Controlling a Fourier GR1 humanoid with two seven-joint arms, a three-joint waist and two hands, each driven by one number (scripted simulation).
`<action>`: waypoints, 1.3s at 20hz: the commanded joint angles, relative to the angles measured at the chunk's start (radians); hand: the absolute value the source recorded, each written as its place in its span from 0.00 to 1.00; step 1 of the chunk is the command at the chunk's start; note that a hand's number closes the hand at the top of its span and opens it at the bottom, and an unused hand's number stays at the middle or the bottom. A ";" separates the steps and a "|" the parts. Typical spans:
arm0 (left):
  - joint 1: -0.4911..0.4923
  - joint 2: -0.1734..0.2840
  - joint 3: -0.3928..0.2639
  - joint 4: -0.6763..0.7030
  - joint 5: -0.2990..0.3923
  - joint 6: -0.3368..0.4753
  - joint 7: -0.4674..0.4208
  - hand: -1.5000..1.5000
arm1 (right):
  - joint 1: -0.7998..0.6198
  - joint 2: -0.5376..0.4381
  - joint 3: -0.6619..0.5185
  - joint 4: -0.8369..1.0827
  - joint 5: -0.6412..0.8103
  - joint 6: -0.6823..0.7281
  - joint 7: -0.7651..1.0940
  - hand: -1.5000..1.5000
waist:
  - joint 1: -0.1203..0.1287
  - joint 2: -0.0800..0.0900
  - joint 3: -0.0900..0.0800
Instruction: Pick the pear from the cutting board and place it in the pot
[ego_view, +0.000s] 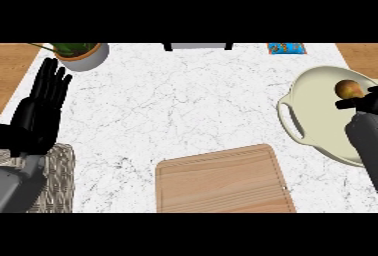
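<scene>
The white marble counter (184, 100) is bearing a cutting board (221, 182) at six o'clock, a cream pot (317, 117) at three, a potted plant (83, 54) at eleven.

The counter (184, 100) has a white marble top with thin grey veins. At its far left corner stands a pale round planter (87, 58) with green leaves in it. At the far edge, near the middle, there is a dark object with a light centre (197, 46) — cut off by the view, so I cannot tell what it is. More to the right lies a small blue packet (286, 48). At the near left edge lies a grey woven mat (57, 182). Brown wood (15, 65) shows beyond the marble on both sides.
</scene>
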 joint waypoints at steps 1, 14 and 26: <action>-0.028 -0.035 0.016 0.028 0.006 -0.018 0.013 0.50 | 0.074 0.030 -0.080 -0.070 -0.136 -0.042 -0.124 0.00 | 0.007 0.009 -0.013; -0.028 -0.042 0.007 0.029 -0.019 -0.013 0.027 0.50 | 0.162 0.071 -0.189 -0.291 -0.257 -0.302 -0.351 0.00 | -0.001 0.006 -0.014; -0.011 -0.058 0.016 0.053 -0.033 -0.010 -0.023 0.50 | 0.473 0.127 -0.307 -0.744 -0.382 -0.422 -0.488 0.00 | -0.015 0.003 -0.014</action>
